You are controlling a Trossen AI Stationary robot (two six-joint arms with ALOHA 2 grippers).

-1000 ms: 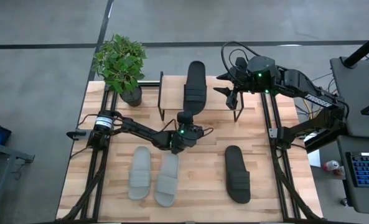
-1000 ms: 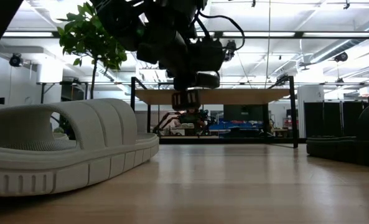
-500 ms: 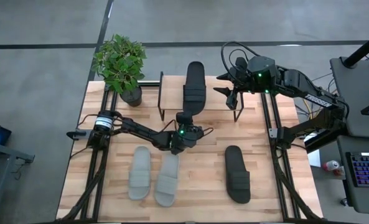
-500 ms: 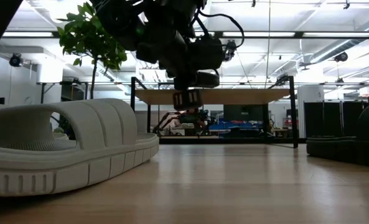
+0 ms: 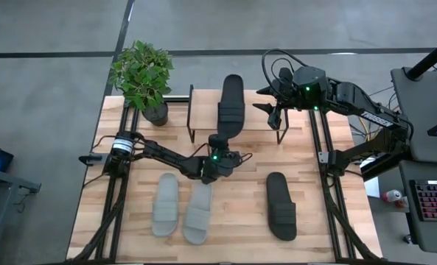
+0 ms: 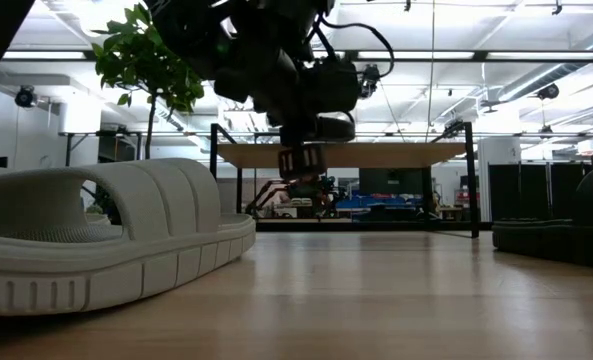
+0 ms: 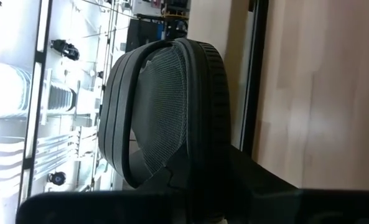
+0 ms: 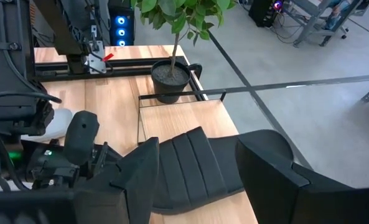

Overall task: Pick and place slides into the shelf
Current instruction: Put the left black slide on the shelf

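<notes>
On the shelf (image 5: 203,118), left gripper (image 5: 219,144) still pinches the black slide's (image 5: 231,103) toe, unmoved; right gripper (image 5: 274,110) hovers spread at three o'clock.

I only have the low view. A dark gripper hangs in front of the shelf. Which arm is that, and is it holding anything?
Observer: That is the left gripper. From above, it is shut on the toe end of a black slide, which lies across the shelf.
Operator: Where is the other arm?
Observer: The right gripper hangs over the shelf's right end. Its fingers are open and empty.
Operator: Which slides are not yet on the shelf?
Observer: Three are on the table. Two grey slides lie side by side, and a second black slide lies to their right.
</notes>
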